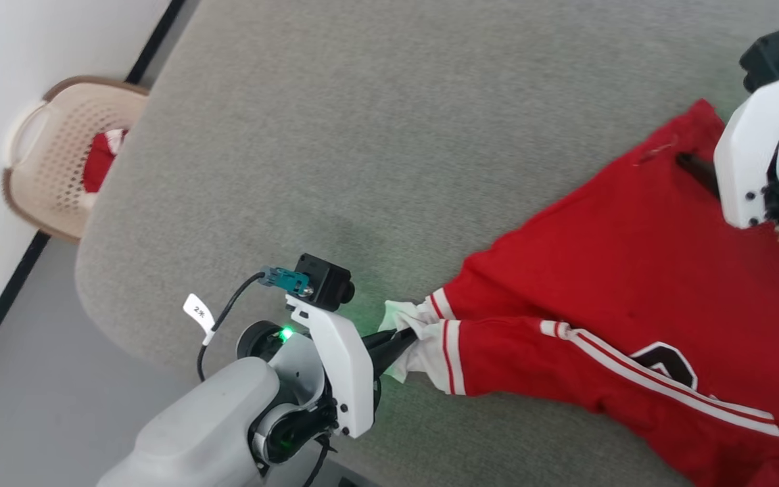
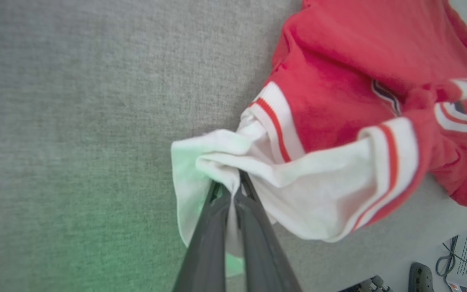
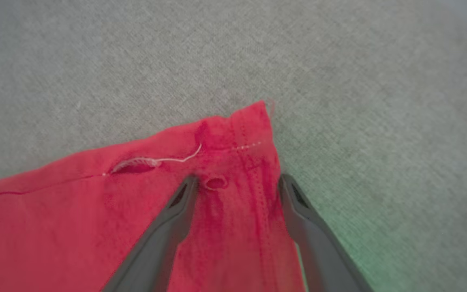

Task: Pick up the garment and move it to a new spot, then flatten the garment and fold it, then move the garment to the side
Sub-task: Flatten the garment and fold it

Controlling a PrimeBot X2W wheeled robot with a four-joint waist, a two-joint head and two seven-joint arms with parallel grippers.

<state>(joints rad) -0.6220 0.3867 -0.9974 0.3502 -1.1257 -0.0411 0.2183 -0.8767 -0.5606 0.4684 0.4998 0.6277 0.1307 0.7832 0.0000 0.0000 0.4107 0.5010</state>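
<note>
DOUBLE HOLD: The left gripper [image 2: 235,183] is pinching the white sleeve panel [image 2: 318,194] of the red jersey shirt [image 1: 633,270]. Its jaws are fully closed on a bunched fold of cloth right at its fingertips. The shirt is lying spread on the grey padded table [image 1: 362,135] between the two arms. The right gripper [image 3: 237,180] is standing wide open and holding nothing, its fingers straddling the hem corner [image 3: 253,121]; whether the tips are touching the cloth is unclear. The shirt is looking light, limp and quick to sag or crease, so cuffs, corners and hems are probably offering the surest holds, taken in pairs to keep it taut.
</note>
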